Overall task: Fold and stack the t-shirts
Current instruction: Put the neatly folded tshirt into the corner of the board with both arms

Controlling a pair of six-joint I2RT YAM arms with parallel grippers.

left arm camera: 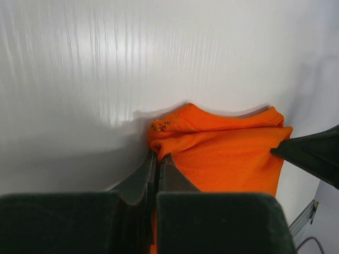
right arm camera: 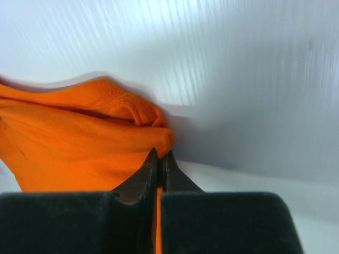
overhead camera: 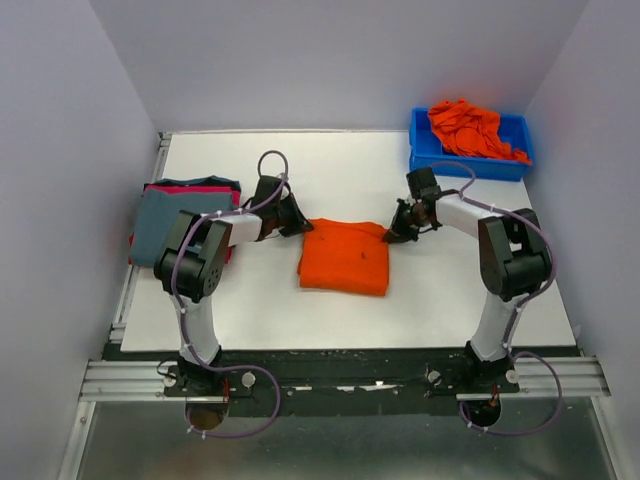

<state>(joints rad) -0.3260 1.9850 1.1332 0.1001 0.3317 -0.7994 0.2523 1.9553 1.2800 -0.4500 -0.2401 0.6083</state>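
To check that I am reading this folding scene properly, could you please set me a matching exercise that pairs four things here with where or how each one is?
Things:
1. folded orange t-shirt
2. grey-blue t-shirt
3. blue bin
4. right gripper

Places or states:
A. far right corner, holding loose orange shirts
B. lying on a red-pink t-shirt at the left side
C. shut on a far corner of orange cloth
D. flat in the middle of the table

Pairs: 1-D, 2-B, 3-A, 4-C
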